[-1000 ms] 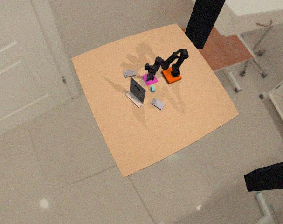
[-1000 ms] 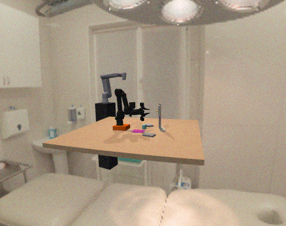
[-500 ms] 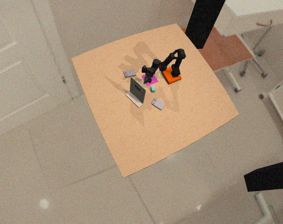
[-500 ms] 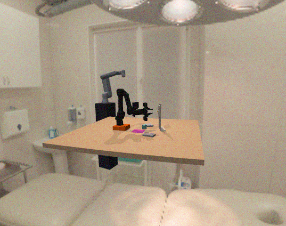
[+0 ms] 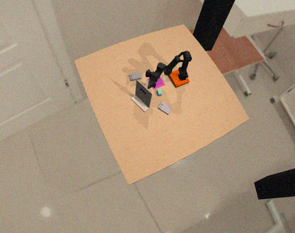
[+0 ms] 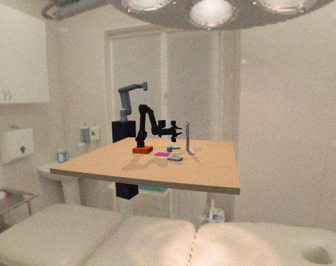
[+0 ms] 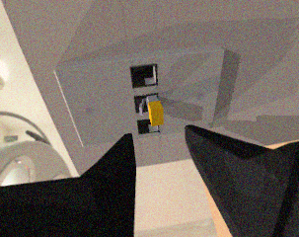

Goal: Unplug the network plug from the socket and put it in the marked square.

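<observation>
The plug, with a yellow end [image 7: 156, 114] [image 6: 185, 131], sits in the middle of three sockets on the upright grey panel [image 5: 147, 99] [image 6: 187, 140] [image 7: 102, 99]. The thin tab cannot be made out clearly. My gripper [image 5: 149, 87] [image 6: 181, 131] [image 7: 159, 136] is partly open and empty, a short way in front of the panel. In the exterior view its fingers stand one above the other, at about the plug's height. In the wrist view the plug shows just beyond the fingertips, between their lines. The magenta marked square [image 5: 159, 83] [image 6: 162, 154] lies flat on the table.
A small teal block [image 5: 159, 92] [image 6: 169, 148] stands near the square. Two flat grey plates lie on the table, one [image 5: 135, 76] [image 6: 175, 158] on one side of the panel and the other [image 5: 164, 108] [image 6: 175, 147] on the other. The arm's orange base [image 5: 176, 81] [image 6: 141, 150] is behind the square.
</observation>
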`<action>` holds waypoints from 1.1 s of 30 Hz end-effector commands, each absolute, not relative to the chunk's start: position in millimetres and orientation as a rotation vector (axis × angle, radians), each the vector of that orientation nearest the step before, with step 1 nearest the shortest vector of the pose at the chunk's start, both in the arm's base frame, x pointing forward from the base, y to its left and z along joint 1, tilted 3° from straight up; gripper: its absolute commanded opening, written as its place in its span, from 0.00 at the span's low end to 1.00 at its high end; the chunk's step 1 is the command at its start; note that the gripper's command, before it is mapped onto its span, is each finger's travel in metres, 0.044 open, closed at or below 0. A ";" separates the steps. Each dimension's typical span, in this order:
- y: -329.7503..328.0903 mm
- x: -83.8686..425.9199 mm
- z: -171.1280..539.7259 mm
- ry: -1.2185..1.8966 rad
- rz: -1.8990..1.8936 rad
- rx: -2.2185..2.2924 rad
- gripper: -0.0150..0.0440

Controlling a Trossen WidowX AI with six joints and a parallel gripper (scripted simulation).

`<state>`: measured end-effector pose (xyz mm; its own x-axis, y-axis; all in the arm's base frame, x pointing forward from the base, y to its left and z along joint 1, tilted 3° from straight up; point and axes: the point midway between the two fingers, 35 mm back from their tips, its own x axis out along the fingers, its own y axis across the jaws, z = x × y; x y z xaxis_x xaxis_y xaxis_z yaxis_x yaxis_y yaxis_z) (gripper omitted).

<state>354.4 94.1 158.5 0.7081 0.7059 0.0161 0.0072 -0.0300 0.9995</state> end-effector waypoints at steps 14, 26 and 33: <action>108.2 379.9 159.7 0.604 0.618 1.516 0.52; 108.9 380.8 159.7 0.604 0.618 1.516 0.38; 108.9 380.8 159.7 0.604 0.618 1.516 0.30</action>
<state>379.6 109.5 160.0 0.7080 0.7058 0.0222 0.0001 -0.0316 0.9995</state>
